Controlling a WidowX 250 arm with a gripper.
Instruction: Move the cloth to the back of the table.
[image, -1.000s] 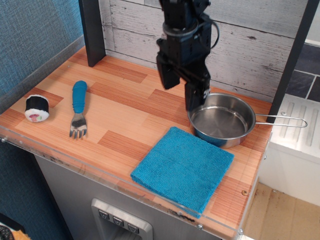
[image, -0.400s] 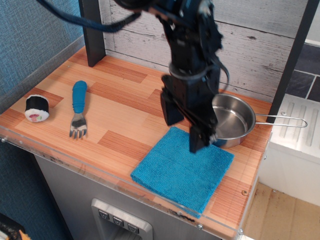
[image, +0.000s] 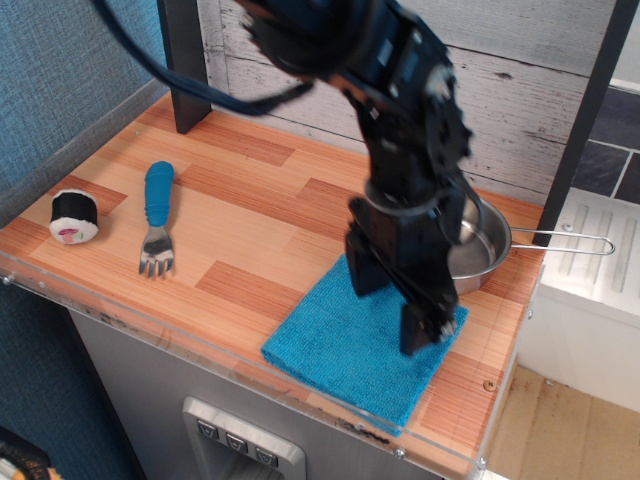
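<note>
Your table (image: 250, 215): orange-brown wood planks, clear plastic front edge, running from back left to front right. Your arm (image: 400, 130): black, reaching down from the back, blurred in its upper part. Your cloth (image: 340, 345): bright blue, square, lying flat at the front right of the table with one corner toward the front edge, so no long axis; its back corner lies just beside the pan. Your gripper (image: 392, 308): spread wide, two dark fingers (image: 420, 325) pointing down over the cloth's back half, holding nothing; contact with the cloth cannot be told. Pan (image: 480, 245): steel, wire handle pointing right, partly hidden by the arm. Fork (image: 156, 215): blue-handled, tines toward the front. Sushi roll (image: 74, 217): at the left edge.
</note>
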